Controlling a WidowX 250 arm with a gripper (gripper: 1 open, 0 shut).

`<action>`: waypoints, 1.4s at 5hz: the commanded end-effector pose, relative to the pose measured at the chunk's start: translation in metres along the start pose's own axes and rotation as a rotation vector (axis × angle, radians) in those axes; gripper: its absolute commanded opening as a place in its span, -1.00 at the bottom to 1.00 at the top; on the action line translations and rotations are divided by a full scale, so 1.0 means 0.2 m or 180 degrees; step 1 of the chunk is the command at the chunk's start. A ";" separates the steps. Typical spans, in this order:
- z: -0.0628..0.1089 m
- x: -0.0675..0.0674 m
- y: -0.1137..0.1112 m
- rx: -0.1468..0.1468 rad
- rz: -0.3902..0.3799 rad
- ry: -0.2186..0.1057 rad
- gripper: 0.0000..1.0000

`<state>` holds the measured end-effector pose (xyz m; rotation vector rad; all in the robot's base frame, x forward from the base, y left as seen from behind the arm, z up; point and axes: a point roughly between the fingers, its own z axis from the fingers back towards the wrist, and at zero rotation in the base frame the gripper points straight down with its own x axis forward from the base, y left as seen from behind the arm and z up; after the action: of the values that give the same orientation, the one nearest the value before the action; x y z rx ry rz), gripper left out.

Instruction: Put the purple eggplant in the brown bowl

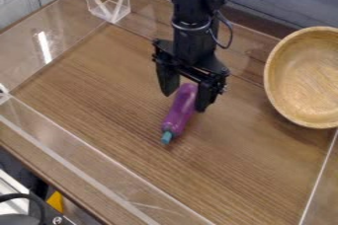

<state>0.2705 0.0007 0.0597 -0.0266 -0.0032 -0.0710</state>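
Wooden table [93,91] carries purple eggplant [177,116] and brown bowl [305,77]

Arm: single, black, descending from the upper frame edge, wrist vertical. Gripper [187,90]: pointing straight down, two dark fingers [166,79] spread wide apart, the eggplant's upper end between them.
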 end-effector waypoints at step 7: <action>-0.09 0.07 0.00 -0.0098 -0.0077 -0.0299 1.00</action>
<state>0.2801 -0.0034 0.0339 -0.0628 -0.0683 -0.0969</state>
